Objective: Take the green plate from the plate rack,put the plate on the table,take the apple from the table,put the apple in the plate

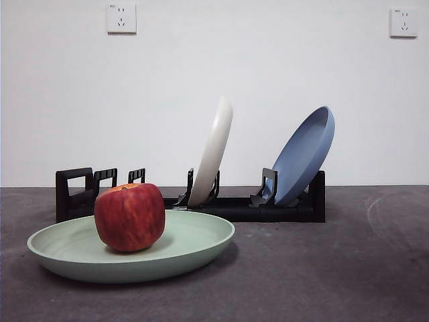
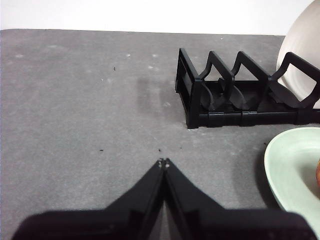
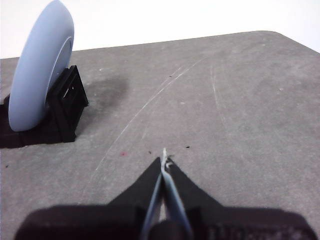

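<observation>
The pale green plate (image 1: 188, 245) lies flat on the dark grey table (image 1: 335, 268), in front of the black plate rack (image 1: 241, 204). A red apple (image 1: 129, 217) rests inside the plate, at about its middle. In the left wrist view my left gripper (image 2: 163, 162) is shut and holds nothing, hovering over bare table beside the rack's handle end (image 2: 192, 100), with the green plate's rim (image 2: 285, 165) off to one side. My right gripper (image 3: 164, 161) is shut on nothing too, above the table near the rack's other end (image 3: 67, 102). Neither arm appears in the front view.
A cream-white plate (image 1: 214, 151) and a blue plate (image 1: 305, 154) stand tilted in the rack's slots. The blue plate (image 3: 40, 65) also fills the right wrist view's left side. Two wall sockets (image 1: 121, 18) sit high on the white wall behind.
</observation>
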